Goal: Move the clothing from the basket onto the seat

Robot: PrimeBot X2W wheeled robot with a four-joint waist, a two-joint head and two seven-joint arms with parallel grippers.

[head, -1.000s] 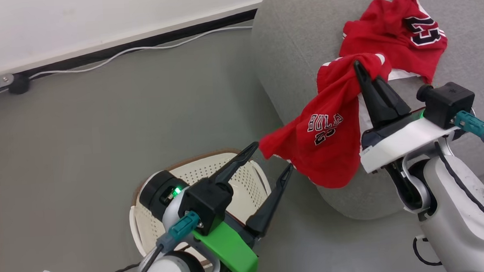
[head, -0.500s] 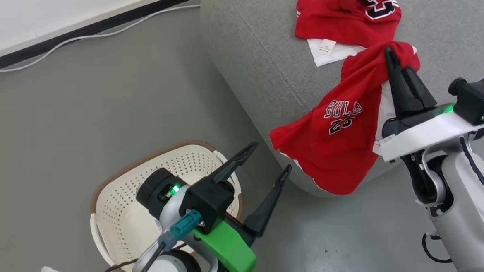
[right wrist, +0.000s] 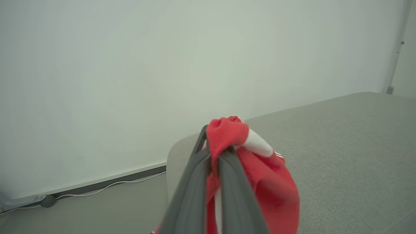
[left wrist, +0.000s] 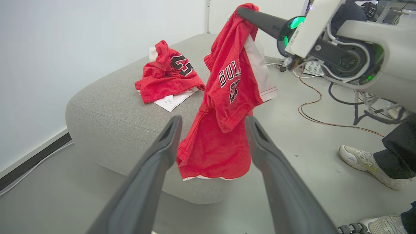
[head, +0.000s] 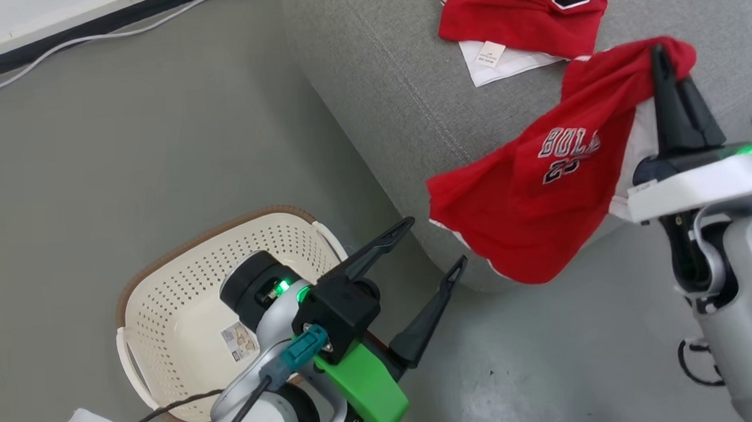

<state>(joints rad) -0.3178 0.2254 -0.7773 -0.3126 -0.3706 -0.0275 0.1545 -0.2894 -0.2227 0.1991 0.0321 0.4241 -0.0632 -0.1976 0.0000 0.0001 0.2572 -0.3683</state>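
We look down in the head view at a grey floor (head: 122,153), with a grey seat (head: 394,75) taking up the upper right of the frame. At the right edge, our right gripper (head: 666,67) has its two dark fingers pressed together on a bunched fold of red shorts (head: 531,216), pinching them near their top. The shorts hang from that grip and drape down and to the left, past the seat's rounded near corner, with white lettering and the number 23 facing up and a white side stripe next to the fingers. In the left wrist view they dangle in front of the seat's edge; we cannot tell whether the hem brushes the cushion. A crumpled red jersey (head: 514,17) lies on the seat at the top centre, near the raised shorts, with a white labelled patch poking out along its lower edge. Our left gripper (head: 435,240) sits at the lower centre with its fingers spread wide and nothing between them, its tips pointing up and right toward the hanging cloth without touching it. Behind it, at the lower left, the basket (head: 161,280) stands on the floor near the seat's corner, with a sticker (head: 238,340) on its bottom. A white cable (head: 84,40) runs along the foot of the wall at the upper left. In the left wrist view a person's shoe (left wrist: 364,162) rests on the floor at the right
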